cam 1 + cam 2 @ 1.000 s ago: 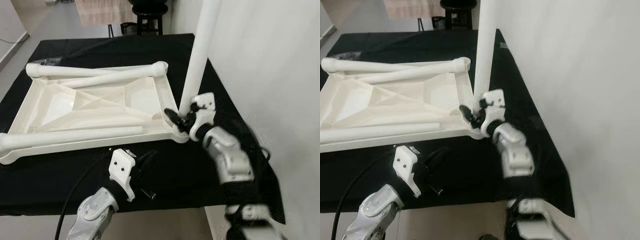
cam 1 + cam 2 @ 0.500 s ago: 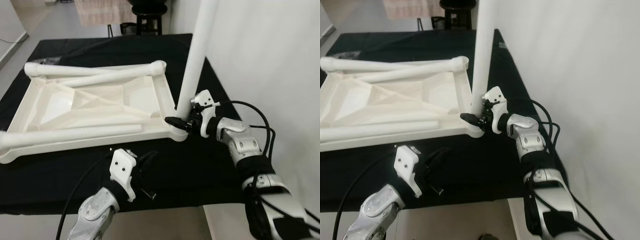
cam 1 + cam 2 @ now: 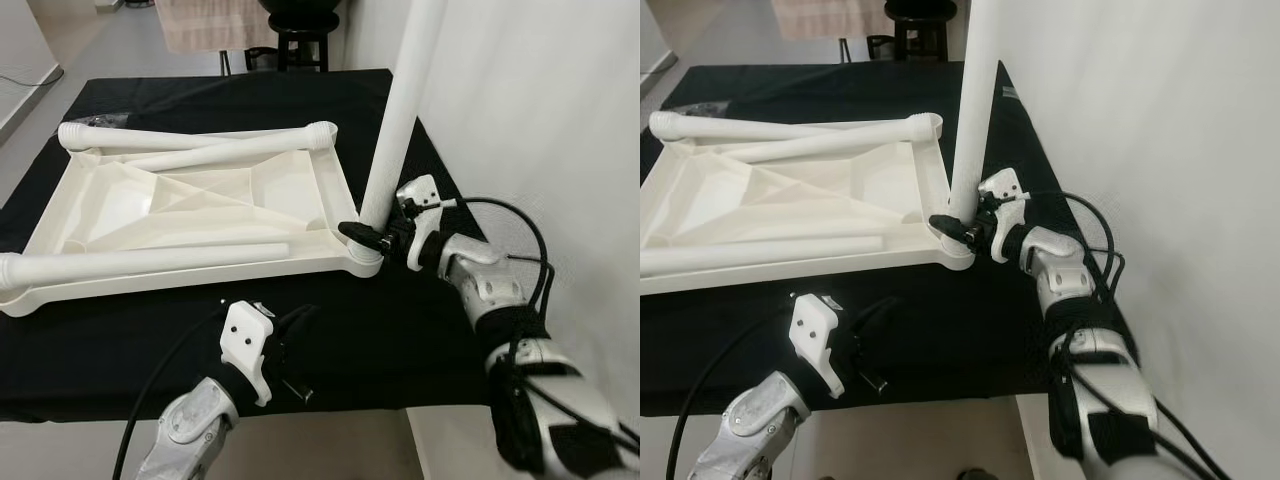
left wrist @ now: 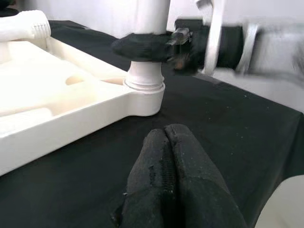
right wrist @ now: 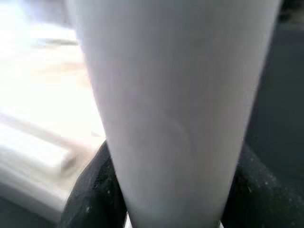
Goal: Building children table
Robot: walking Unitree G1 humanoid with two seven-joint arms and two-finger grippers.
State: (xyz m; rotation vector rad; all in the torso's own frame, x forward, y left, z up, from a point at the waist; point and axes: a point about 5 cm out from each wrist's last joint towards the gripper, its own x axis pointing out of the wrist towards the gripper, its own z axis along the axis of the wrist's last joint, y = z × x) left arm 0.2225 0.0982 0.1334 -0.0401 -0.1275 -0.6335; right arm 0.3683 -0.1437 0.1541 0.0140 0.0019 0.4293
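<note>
One white table leg stands upright in the near right corner socket of the upturned white tabletop on the black cloth; the right gripper pinches its base; the left gripper, fingers pressed together, hovers just before that corner.

A black cloth covers the work surface across the middle of the frame. At the top centre stands a dark stool, with a striped beige fabric hanging at upper left (edges cropped). A plain white wall fills the right side.
</note>
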